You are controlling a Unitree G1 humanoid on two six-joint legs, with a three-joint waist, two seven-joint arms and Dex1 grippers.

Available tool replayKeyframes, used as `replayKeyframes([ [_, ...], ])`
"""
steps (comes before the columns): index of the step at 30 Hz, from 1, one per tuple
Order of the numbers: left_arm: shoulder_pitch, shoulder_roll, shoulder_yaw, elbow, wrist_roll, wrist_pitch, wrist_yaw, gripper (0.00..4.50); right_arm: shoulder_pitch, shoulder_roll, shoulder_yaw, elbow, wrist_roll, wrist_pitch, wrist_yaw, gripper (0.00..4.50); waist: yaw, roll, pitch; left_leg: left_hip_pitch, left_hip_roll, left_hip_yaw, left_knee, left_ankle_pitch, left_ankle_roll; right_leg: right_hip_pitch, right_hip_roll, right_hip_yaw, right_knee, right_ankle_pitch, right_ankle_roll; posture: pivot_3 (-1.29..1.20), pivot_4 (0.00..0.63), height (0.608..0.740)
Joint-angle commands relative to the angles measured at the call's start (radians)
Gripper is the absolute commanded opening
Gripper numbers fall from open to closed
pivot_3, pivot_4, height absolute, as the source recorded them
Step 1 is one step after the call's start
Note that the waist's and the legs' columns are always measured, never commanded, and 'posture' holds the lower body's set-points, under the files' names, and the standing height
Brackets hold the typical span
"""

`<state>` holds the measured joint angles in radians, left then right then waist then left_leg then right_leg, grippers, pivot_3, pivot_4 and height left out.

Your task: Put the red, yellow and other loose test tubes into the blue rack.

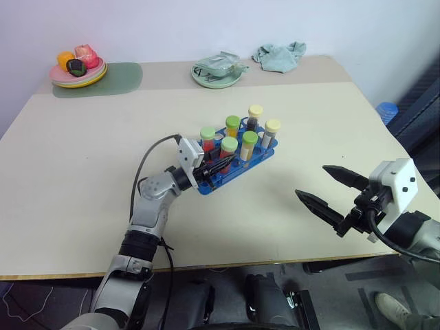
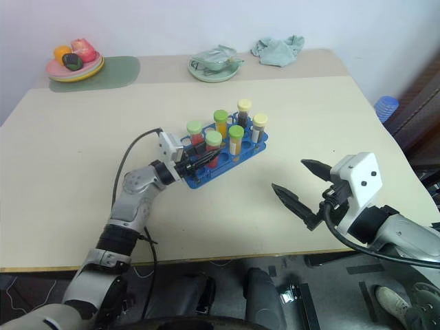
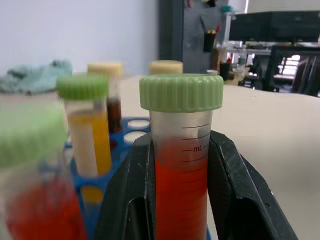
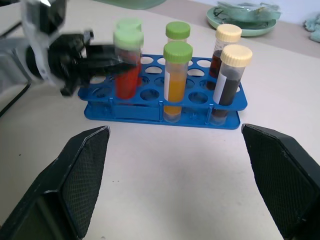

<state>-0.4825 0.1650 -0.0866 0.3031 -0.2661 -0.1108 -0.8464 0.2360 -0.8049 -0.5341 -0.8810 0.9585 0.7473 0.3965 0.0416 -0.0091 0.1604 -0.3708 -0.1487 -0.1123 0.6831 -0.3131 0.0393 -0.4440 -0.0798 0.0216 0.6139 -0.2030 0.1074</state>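
Six capped tubes stand in or at the blue rack, which sits near the middle of the beige table, angled so its long side runs from near-left to far-right.

I have the left gripper at the rack's near-left end, its black fingers clamped on the red tube with the light-green cap. In the left wrist view the red liquid fills the tube up into the printed graduations, a finger on either side. The tube is upright over the rack's near rows; whether its bottom is seated in a hole I cannot tell.

Second red tube, also light-green capped, stands just behind it. Orange-yellow tube with white label and green cap stands in the near row towards the middle, another green-capped one behind it. Two cream-capped tubes at the far-right end: the brown one at the back, the nearly black one in front.

Right gripper hovers over the table's near-right part, well apart from the rack, fingers spread wide and empty.

Far edge: a plate of toy fruit on a green mat at far left, a green dish and a crumpled cloth further right.
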Motion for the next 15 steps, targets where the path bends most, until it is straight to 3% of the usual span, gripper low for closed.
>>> replayKeyframes([
  [1, -0.002, -0.009, -0.016, 0.031, 0.024, -0.019, 0.007, 0.77, -0.01, -0.005, -0.025, -0.025, 0.01, -0.025, 0.0, 4.35, 0.0, 0.0, 0.0, 0.0, 0.0, 0.0, 0.0, 0.0, 0.0, 0.0, 0.0, 0.0, 0.0, 0.0, 0.0, 0.0, 0.15, 0.74],
  [2, -0.001, -0.012, -0.011, 0.032, 0.013, -0.001, 0.011, 0.77, -0.013, -0.006, -0.023, -0.024, 0.011, -0.025, 0.0, 4.35, 0.0, 0.0, 0.0, 0.0, 0.0, 0.0, 0.0, 0.0, 0.0, 0.0, 0.0, 0.0, 0.0, 0.0, 0.0, 0.0, 0.15, 0.74],
  [6, 0.02, -0.01, 0.007, -0.006, -0.013, 0.006, 0.01, 2.58, -0.02, -0.008, -0.024, -0.02, 0.012, -0.024, 0.004, 4.35, 0.0, 0.0, 0.0, 0.0, 0.0, 0.0, 0.0, 0.0, 0.0, 0.0, 0.0, 0.0, 0.0, 0.0, 0.0, 0.0, 0.15, 0.74],
  [9, 0.027, 0.0, 0.018, -0.069, 0.035, -0.036, 0.083, 4.19, -0.029, -0.009, -0.015, -0.009, 0.001, -0.027, 0.013, 4.35, -0.001, 0.0, 0.0, 0.0, 0.0, 0.0, 0.0, 0.0, 0.0, 0.0, 0.0, 0.0, 0.0, 0.0, 0.0, 0.0, 0.15, 0.74],
  [10, 0.037, 0.01, 0.018, -0.106, 0.012, -0.013, 0.064, 4.49, -0.034, -0.009, -0.008, -0.003, -0.002, -0.028, 0.016, 4.35, -0.001, 0.0, 0.0, 0.0, 0.0, 0.0, 0.0, 0.0, 0.0, 0.0, 0.0, 0.0, 0.0, 0.0, 0.0, 0.0, 0.15, 0.74],
  [15, 0.114, 0.082, 0.024, -0.275, -0.034, 0.056, 0.039, 4.49, -0.045, -0.01, 0.019, 0.027, -0.029, -0.038, 0.049, 4.35, -0.001, 0.0, 0.0, 0.0, 0.0, 0.0, 0.0, 0.0, 0.0, 0.0, 0.0, 0.0, 0.0, 0.0, 0.0, 0.0, 0.15, 0.74],
])
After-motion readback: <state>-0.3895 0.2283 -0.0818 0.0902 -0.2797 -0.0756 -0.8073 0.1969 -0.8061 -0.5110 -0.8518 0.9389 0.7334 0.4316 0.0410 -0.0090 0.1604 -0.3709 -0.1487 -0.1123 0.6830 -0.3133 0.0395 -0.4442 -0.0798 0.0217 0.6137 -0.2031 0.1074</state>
